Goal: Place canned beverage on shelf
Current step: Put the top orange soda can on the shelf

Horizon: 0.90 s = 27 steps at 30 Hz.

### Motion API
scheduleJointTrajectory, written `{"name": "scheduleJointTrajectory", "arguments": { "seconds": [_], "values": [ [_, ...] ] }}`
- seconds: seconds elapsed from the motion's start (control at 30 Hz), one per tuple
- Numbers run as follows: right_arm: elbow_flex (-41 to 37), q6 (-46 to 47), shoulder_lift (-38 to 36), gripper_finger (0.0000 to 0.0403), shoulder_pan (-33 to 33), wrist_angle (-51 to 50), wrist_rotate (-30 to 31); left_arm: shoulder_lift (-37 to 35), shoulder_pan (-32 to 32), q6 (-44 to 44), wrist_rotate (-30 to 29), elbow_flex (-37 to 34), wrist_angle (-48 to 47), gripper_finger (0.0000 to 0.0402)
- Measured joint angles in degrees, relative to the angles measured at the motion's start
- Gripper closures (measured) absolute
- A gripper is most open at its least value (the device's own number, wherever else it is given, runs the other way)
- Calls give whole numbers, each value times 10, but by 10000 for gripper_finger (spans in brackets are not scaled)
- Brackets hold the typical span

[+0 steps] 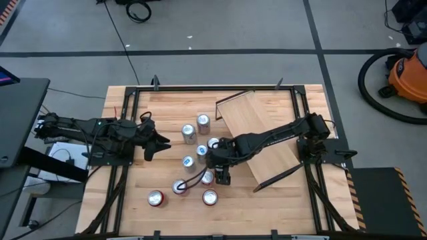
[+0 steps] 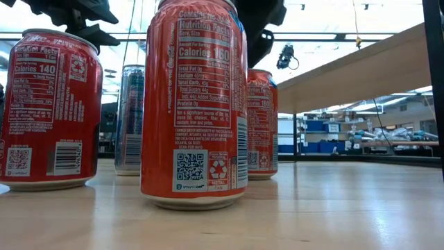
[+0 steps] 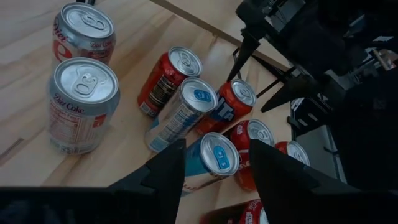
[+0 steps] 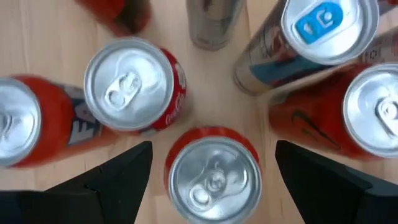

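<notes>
From above, the shelf [image 1: 257,137] lies tilted toward the table's [image 1: 300,200] back right, no cans on it. The right wrist cam shows more: the right gripper [image 4: 211,163] spread wide over an upright red can [image 4: 213,177], not gripping. The left gripper [image 3: 214,163] hovers half-open near the left edge, holding nothing.

We see an orange shop vacuum [image 1: 408,75] with its black hose [image 1: 368,87] on the grey floor far right of the wooden table [image 1: 127,207], and a coiled black cable [image 1: 138,10] beyond its far edge.
</notes>
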Motion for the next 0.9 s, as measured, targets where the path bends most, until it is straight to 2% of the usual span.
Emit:
{"name": "scheduleJointTrajectory", "arguments": {
  "seconds": [0.23,0.47,0.9],
  "values": [
    [-22,39,1,52,-3,-8,-3,0,0,0,0,0,-3,216],
    [-56,82,0,52,-14,25,-62,0,0,0,0,0,-3,216],
    [-81,83,-1,56,-18,50,-42,0,0,0,0,0,-3,216]
  ]
}}
